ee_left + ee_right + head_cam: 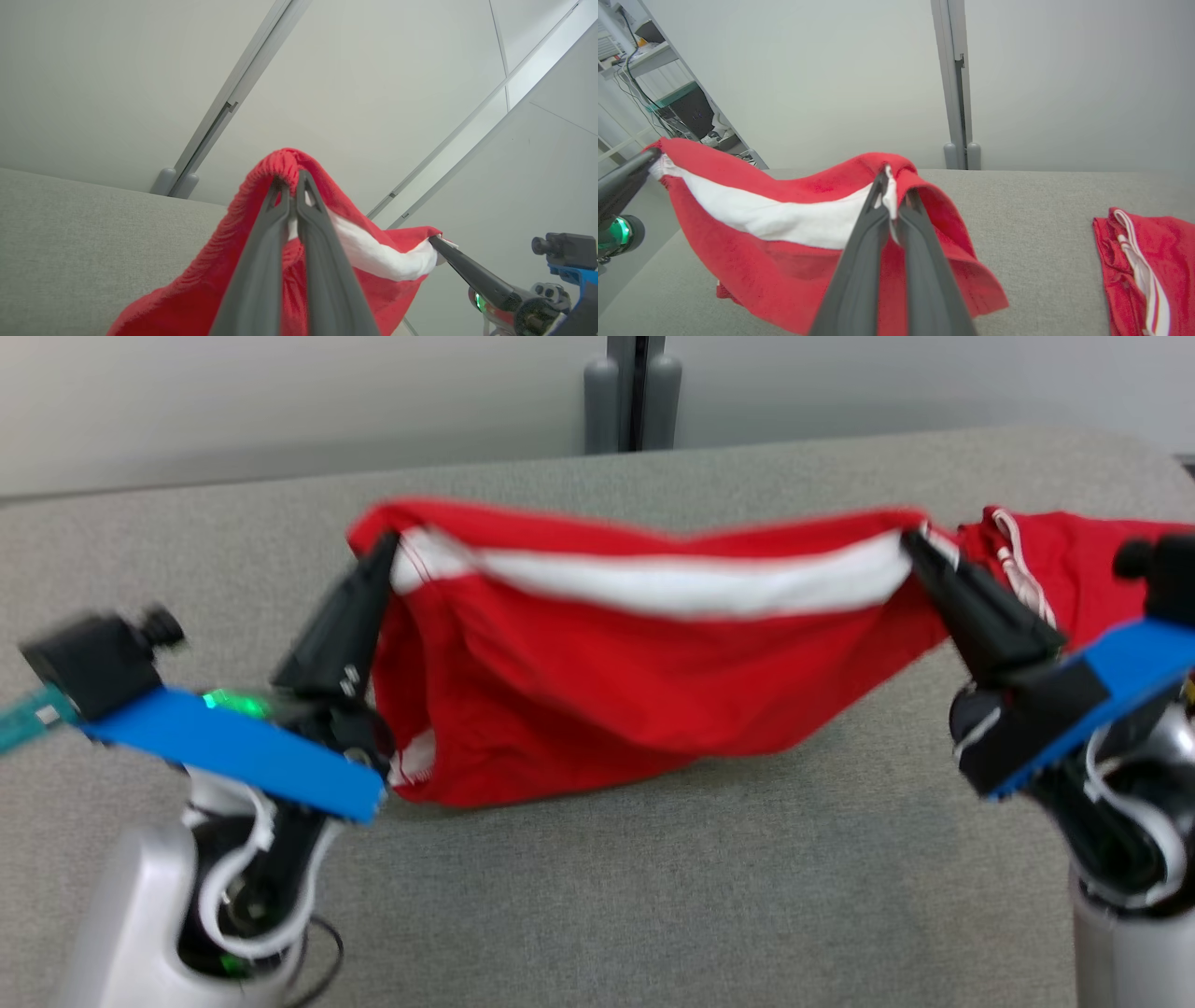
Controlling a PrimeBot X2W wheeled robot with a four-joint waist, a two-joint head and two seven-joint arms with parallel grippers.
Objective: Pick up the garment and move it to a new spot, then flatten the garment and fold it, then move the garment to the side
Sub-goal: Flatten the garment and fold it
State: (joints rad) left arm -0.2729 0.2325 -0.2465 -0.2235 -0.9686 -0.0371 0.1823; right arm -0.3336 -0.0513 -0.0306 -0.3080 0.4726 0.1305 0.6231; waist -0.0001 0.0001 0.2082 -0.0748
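A red garment [635,663] with a white band hangs stretched between my two grippers above the grey table [653,877]. My left gripper [381,553] is shut on its left top corner, and my right gripper [913,547] is shut on its right top corner. The lower hem sags down to the table top. In the left wrist view my left gripper [290,183] pinches the red ribbed edge of the garment [205,284], with the right gripper [434,241] at the far corner. In the right wrist view my right gripper [893,184] clamps the garment [784,247] at its white band.
A second red garment [1055,569] with white stripes lies on the table at the far right, also in the right wrist view [1143,270]. A grey post [635,392] stands behind the table's far edge. Shelving with equipment [668,102] stands beyond the table's left end.
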